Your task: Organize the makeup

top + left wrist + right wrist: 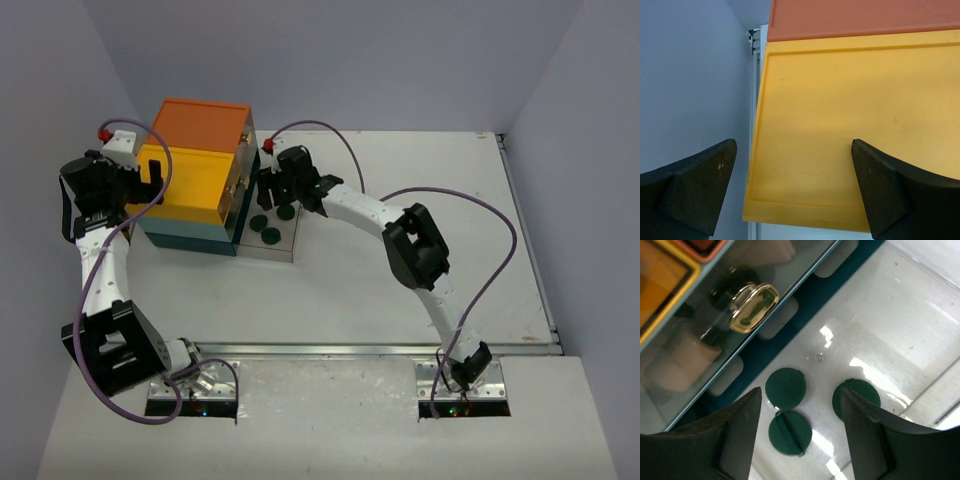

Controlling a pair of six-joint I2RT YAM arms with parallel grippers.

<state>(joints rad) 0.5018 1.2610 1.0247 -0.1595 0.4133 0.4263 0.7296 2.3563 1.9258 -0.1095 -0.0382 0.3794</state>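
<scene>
The pale tabletop [392,295] is a white rectangle with a metal rail [330,350] along its near edge. At its far left stands the orange, yellow and teal drawer box [195,170]. A clear drawer [287,250] is pulled out of the box's bottom level to the right, low over the surface. The two arm bases [190,385] [460,385] sit on plates at the near edge.

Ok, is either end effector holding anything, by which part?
Nothing held. Right end effector open above the green discs; left end effector open over the drawer box.

three dark green discs [785,388], flat — in clear drawer [900,310]
</scene>
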